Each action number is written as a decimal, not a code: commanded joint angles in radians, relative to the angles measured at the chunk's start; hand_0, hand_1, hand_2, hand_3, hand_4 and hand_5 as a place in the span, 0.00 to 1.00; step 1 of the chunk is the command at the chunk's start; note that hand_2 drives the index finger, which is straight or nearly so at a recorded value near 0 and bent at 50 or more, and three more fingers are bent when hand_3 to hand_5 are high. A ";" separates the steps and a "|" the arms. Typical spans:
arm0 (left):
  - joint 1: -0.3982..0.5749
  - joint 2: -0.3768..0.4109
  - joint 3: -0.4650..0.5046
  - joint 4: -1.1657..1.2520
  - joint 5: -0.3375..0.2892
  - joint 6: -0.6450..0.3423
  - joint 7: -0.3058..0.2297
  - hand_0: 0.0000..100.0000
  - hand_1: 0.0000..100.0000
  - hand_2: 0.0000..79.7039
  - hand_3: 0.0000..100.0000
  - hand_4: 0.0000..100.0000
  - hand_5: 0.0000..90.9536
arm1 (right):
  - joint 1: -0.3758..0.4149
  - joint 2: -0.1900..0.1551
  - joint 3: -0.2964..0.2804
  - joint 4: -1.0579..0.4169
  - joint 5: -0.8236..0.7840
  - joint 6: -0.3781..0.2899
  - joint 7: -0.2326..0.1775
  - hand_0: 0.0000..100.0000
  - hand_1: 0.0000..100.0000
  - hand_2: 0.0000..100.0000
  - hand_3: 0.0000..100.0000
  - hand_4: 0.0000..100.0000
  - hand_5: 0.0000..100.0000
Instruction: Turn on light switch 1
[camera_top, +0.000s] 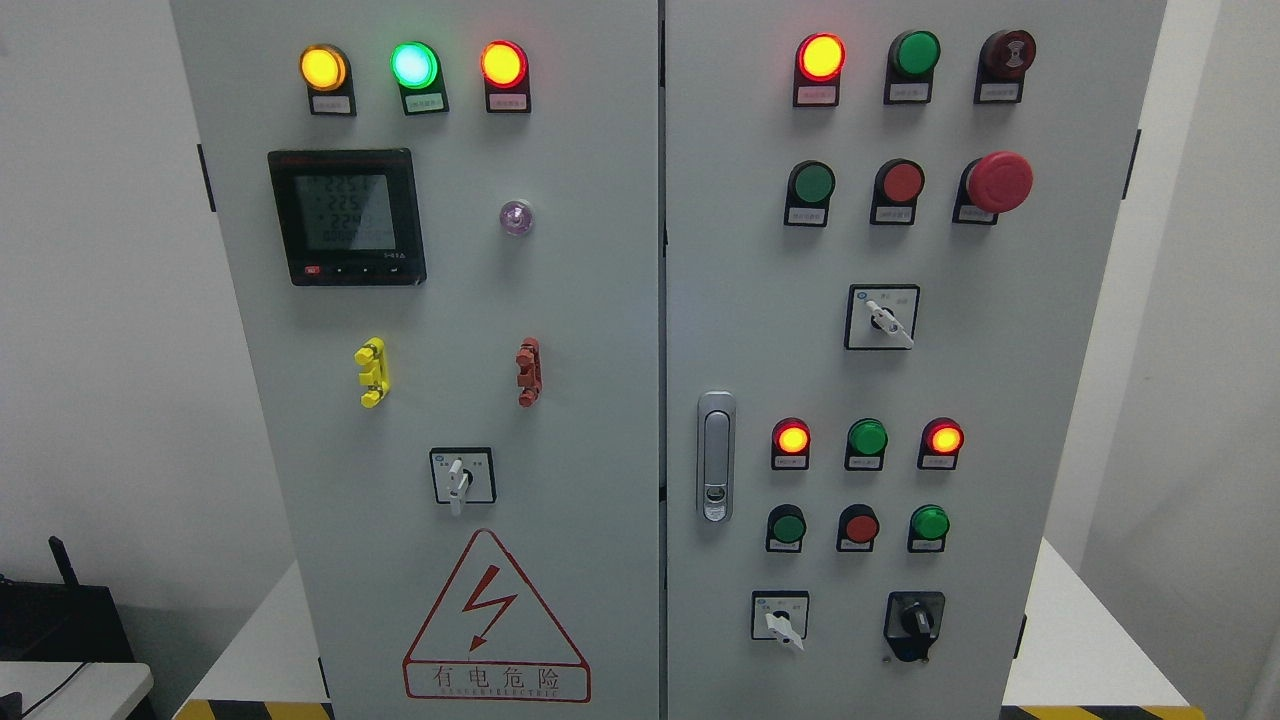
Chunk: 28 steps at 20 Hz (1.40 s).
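Facing a grey cabinet (600, 330) with two doors, a silver handle (715, 470) on the right door by the seam. No telling which control is light switch 1: labels too small to read. Left of the handle, on the other door, a white-levered left switch (462, 480), lever pointing down. Up and right of the handle, an upper switch (882, 317), lever slanting down-right. Below and right of the handle, a lower switch (780, 617), lever also slanting down-right, with a black knob (913, 625) further right. Just right of the handle, a row of three lamps: red lamp (791, 438) lit, green lamp (867, 437) dark, second red lamp (945, 438) lit. Far above and left of the handle, a meter (347, 216). Hands out of frame, so grip cannot be told.
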<state>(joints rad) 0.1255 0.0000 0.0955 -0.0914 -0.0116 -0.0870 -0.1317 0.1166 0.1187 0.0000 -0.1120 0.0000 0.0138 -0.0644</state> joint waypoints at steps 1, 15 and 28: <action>0.000 0.014 0.001 0.001 0.015 -0.004 0.000 0.31 0.00 0.00 0.00 0.00 0.00 | 0.000 0.001 0.017 0.000 -0.025 0.000 0.000 0.12 0.39 0.00 0.00 0.00 0.00; 0.000 0.012 0.001 -0.010 0.015 -0.004 0.035 0.29 0.00 0.00 0.00 0.00 0.00 | 0.000 0.001 0.017 0.000 -0.025 0.000 0.000 0.12 0.39 0.00 0.00 0.00 0.00; 0.062 0.015 0.333 -0.232 -0.116 -0.005 0.026 0.28 0.00 0.00 0.00 0.00 0.00 | 0.000 -0.001 0.017 0.000 -0.025 0.000 0.000 0.12 0.39 0.00 0.00 0.00 0.00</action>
<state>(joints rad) 0.1534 0.0000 0.1972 -0.1661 -0.0411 -0.0934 -0.0984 0.1166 0.1188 0.0000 -0.1120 0.0000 0.0138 -0.0641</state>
